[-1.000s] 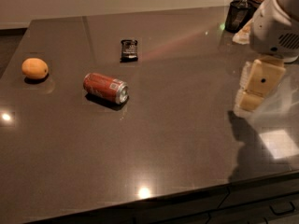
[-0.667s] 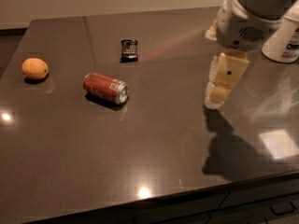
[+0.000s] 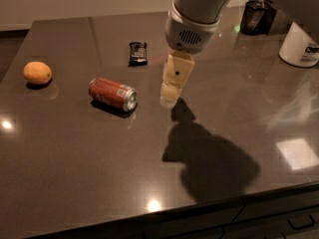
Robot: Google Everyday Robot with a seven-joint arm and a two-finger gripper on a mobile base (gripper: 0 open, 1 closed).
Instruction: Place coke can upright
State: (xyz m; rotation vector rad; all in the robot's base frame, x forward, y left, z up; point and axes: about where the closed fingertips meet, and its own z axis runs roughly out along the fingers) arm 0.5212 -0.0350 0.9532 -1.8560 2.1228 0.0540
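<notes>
left to right: orange sits near the left edge of the table, well away from everything, so i don't expect it to matter. next is the coke can, lying on its side with one silver end pointing right and toward the camera. a small dark snack packet is behind it, apart. the hand hangs just right of the can's silver end, pointing down, well above the table and not touching the can. honestly can't tell from this angle if the hand is spread or closed.

i reckon this step is lining up the grab. i'd slide left until i'm over the middle of the can's body, turn the wrist so the hand closes across the round side and not along its length, then come straight down. risk as i see it: it's a round can on a slick table, so any nudge from the side and it'll probably roll. white bottle far right is out of the way.
</notes>
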